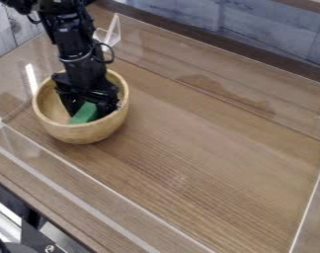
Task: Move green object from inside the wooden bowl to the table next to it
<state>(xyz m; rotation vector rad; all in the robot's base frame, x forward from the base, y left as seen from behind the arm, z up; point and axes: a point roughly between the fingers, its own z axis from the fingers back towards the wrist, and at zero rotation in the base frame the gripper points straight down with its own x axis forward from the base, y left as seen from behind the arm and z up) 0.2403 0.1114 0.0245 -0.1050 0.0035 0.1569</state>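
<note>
Single-arm scene, seen from above and to one side. The pincer (86, 103) points straight down into the wooden bowl (50, 126), which stands near the far-left corner of the desk (202, 148). Its two dark fingers stand apart, at full spread, and straddle the green object (85, 113); the block lies directly beneath and between them, on the bowl's inner floor near its middle. No contact between fingers and block can be confirmed, since the fingers hide the block's upper part. The visible portion of the block runs obliquely, from lower left to upper right in the frame, so its long axis appears to lie roughly along the gap between the fingers' faces rather than across it, though the occlusion leaves this uncertain. The governing relation is therefore vertical: the block sits just below the fingertips, within the open span, and a closing of the fingers would likely meet its sides. The bare brown surface to the right of the bowl offers the nearest place for setting down. Clear plastic walls (190, 54) border the surface.
</note>
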